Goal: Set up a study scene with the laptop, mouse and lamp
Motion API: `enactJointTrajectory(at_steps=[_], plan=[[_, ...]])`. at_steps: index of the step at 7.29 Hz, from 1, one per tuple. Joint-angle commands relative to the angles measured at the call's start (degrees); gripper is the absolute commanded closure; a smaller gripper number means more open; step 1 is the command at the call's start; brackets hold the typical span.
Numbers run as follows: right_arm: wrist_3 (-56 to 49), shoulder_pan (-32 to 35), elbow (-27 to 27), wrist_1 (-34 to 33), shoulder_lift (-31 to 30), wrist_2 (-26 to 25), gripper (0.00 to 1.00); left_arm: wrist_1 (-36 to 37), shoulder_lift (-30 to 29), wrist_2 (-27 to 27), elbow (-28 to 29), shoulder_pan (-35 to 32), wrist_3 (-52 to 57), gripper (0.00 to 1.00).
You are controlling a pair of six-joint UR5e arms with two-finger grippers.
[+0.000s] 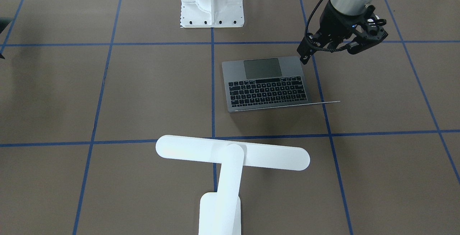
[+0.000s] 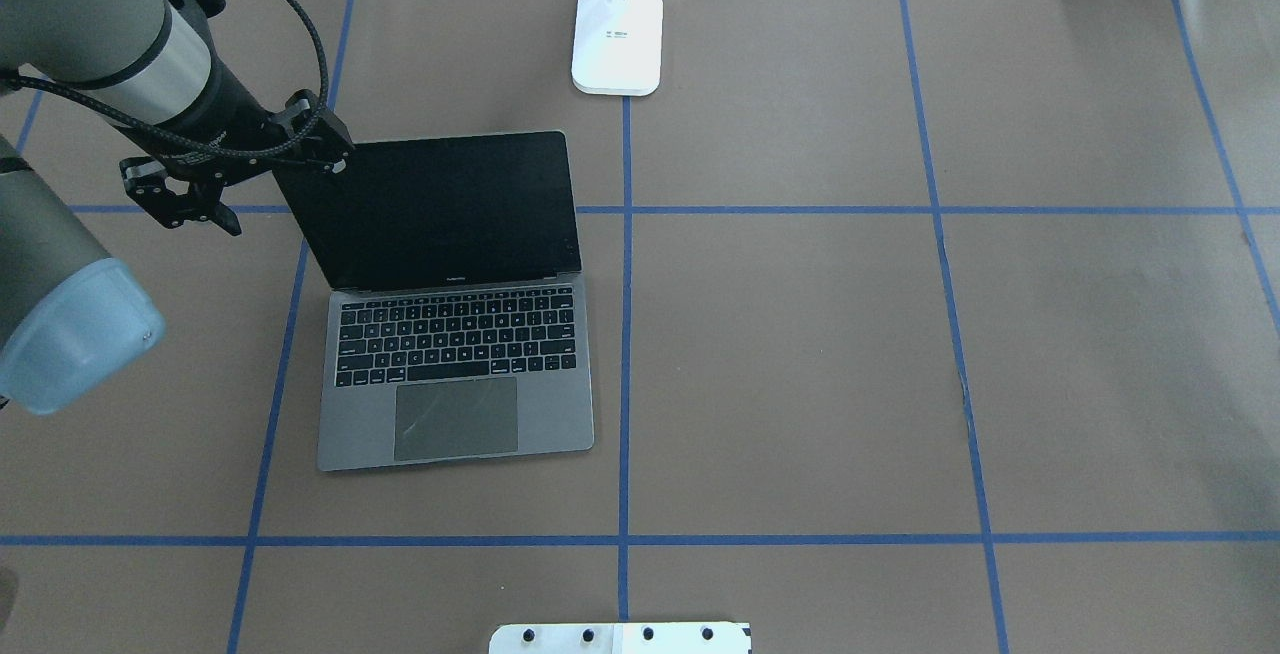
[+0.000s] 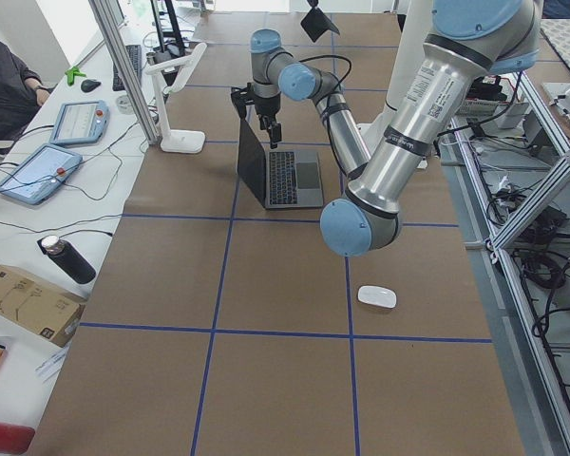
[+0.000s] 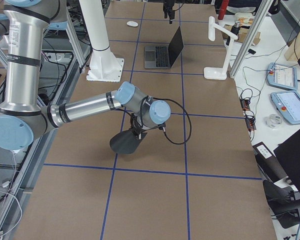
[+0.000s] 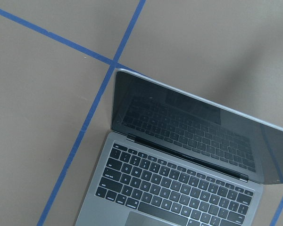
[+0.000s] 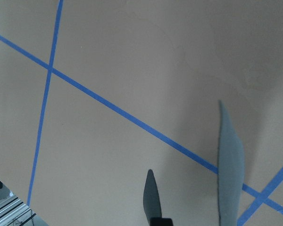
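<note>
Overhead exterior view: nearest, the laptop (image 2: 455, 374) is open, with the left gripper (image 2: 190, 204) beside its lid corner. Beyond the laptop stands the lamp (image 2: 617, 39). The mouse (image 3: 377, 296) lies well apart, unplaced. The left gripper is open; I cannot tell the spread of the right gripper (image 4: 137, 132).

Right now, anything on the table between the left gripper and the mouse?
Nothing visible. The left gripper hangs by the laptop's near lid corner; bare paper runs from there to the mouse. Only the arm's own elbow overhangs.
</note>
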Motion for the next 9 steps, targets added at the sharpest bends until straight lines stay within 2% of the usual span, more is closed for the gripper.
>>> enactJointTrajectory(at_steps=[1, 4, 7, 9], plan=[[13.52, -0.28, 2.96, -0.97, 4.52, 0.44, 1.0, 0.2, 0.07, 1.66, -0.16, -0.21, 0.16, 0.0], [33.29, -5.45, 3.15, -0.53, 12.59, 1.59, 1.0, 0.21, 4.72, 4.84, -0.16, -1.0, 2.51, 0.0], [53.96, -13.79, 3.5, -0.44, 23.82, 0.97, 1.0, 0.38, 9.28, 4.67, 0.45, -4.85, 16.63, 0.0], [63.71, -18.19, 3.06, 2.61, 27.72, 0.36, 1.0, 0.12, 12.1, 4.4, 2.38, -8.89, 25.79, 0.0]])
